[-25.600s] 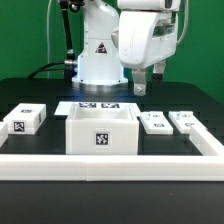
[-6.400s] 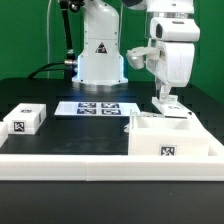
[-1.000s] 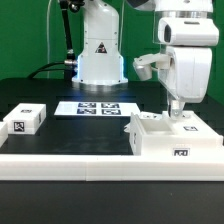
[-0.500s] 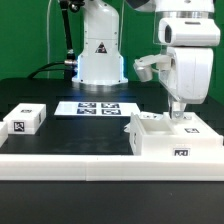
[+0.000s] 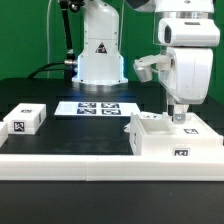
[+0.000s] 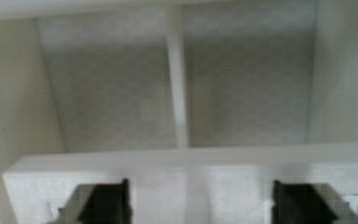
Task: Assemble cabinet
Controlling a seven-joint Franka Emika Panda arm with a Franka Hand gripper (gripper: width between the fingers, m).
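Note:
The white cabinet body (image 5: 160,145) lies at the front on the exterior view's right, open side up, with a tag on its front face. My gripper (image 5: 178,118) hangs over its middle, fingertips at the rim. In the wrist view the fingers (image 6: 101,203) stand partway apart over a white panel set in the top of the cabinet body (image 6: 194,165), with its grey inside and a thin divider beyond. The gripper (image 6: 201,203) is open and holds nothing. A small white tagged panel (image 5: 25,120) lies on the far left. Another white piece (image 5: 199,128) shows just behind the body.
The marker board (image 5: 97,108) lies in the middle in front of the white robot base (image 5: 100,55). A low white rail (image 5: 60,160) runs along the table's front and up the right side, close to the cabinet body.
The gripper's fingers have moved apart in the last second. Since the oldest frames the cabinet body has gone from the middle to the exterior view's right front corner, and the gripper has followed it.

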